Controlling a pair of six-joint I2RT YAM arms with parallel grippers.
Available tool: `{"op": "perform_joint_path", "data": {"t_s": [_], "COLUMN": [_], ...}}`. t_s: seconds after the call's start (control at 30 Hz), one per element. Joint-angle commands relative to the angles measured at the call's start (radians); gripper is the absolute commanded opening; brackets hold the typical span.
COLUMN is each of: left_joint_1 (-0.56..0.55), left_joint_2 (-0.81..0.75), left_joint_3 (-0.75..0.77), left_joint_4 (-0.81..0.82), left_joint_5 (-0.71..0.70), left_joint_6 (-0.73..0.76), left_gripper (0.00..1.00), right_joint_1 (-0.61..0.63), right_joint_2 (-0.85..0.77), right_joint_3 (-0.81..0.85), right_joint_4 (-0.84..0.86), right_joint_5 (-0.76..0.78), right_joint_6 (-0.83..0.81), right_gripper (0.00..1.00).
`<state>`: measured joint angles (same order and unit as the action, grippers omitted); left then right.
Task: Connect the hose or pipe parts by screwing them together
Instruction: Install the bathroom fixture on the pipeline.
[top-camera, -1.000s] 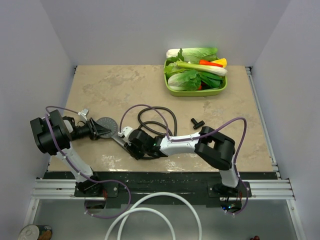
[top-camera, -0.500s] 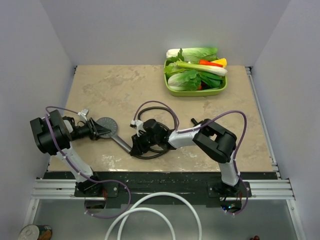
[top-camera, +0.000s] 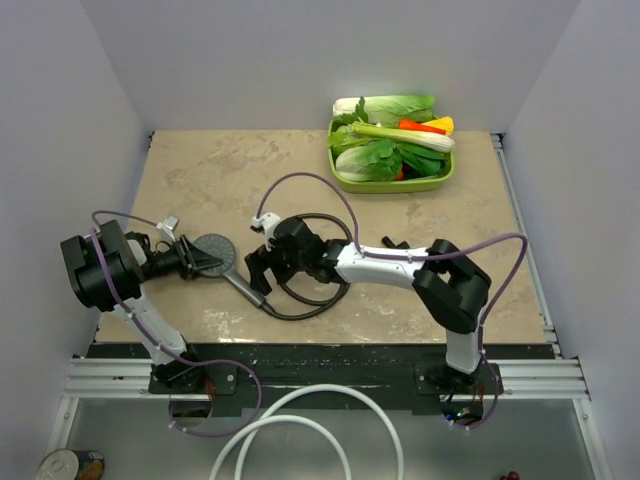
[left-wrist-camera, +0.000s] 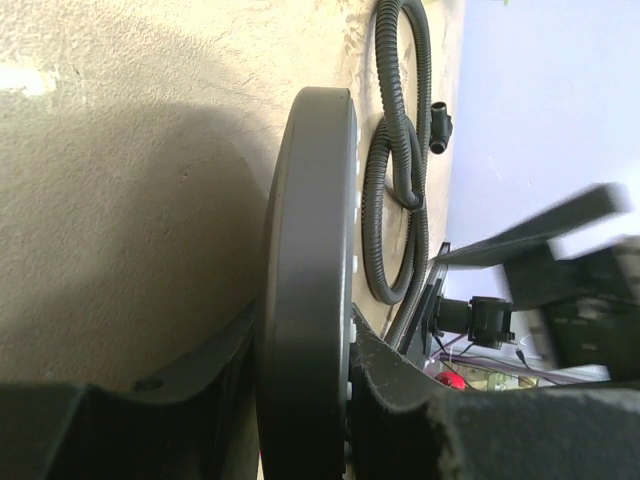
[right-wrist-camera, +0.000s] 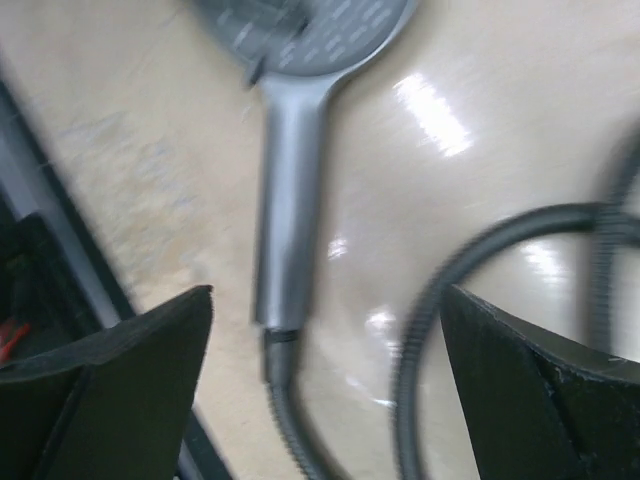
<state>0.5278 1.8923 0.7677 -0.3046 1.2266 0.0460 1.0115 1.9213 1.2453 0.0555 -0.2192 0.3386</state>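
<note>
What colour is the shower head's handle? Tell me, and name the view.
Silver-grey, slightly shiny; the shower head's handle shows best in the right wrist view.

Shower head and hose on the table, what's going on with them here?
The left gripper is shut on the round disc of the shower head. The right gripper hangs open above the end of the handle and holds nothing. The black hose meets that end and looks joined in the right wrist view, though how tight it is cannot be told. The small T-shaped fitting lies apart on the table, untouched.
</note>
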Motion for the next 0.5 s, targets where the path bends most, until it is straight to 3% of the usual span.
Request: {"op": "perform_joint_path", "data": {"t_s": [0.0, 0.1, 0.13, 0.23, 0.3, 0.37, 0.43, 0.47], "left_joint_1": [0.001, 0.0, 0.001, 0.003, 0.003, 0.003, 0.003, 0.005], "left_joint_2": [-0.036, -0.036, -0.038, -0.042, -0.044, -0.047, -0.05, -0.05], "left_joint_3": [0.002, 0.001, 0.001, -0.001, -0.002, -0.002, -0.004, -0.004], "left_joint_4": [0.038, 0.041, 0.039, 0.044, 0.047, 0.047, 0.048, 0.047], "left_joint_5": [0.002, 0.002, 0.002, 0.002, 0.002, 0.001, 0.001, 0.001], "left_joint_6": [0.066, 0.064, 0.063, 0.06, 0.06, 0.06, 0.058, 0.058], "left_gripper": [0.0, 0.0, 0.0, 0.0, 0.0, 0.0, 0.0, 0.0], "right_joint_1": [0.145, 0.301, 0.309, 0.299, 0.312, 0.364, 0.392, 0.395], "right_joint_2": [-0.076, 0.014, 0.05, 0.041, -0.001, -0.016, 0.022, 0.047], "right_joint_3": [0.167, 0.308, 0.328, 0.349, 0.297, 0.269, 0.298, 0.298], "right_joint_4": [-0.372, -0.477, -0.488, -0.572, -0.512, -0.464, -0.525, -0.531], "right_joint_5": [0.64, 1.115, 1.167, 1.097, 0.984, 0.997, 0.989, 0.971], "right_joint_6": [-0.295, -0.389, -0.347, -0.234, -0.272, -0.312, -0.29, -0.293], "right_gripper": [0.99, 0.99, 0.99, 0.99, 0.99, 0.98, 0.9, 0.79]}}
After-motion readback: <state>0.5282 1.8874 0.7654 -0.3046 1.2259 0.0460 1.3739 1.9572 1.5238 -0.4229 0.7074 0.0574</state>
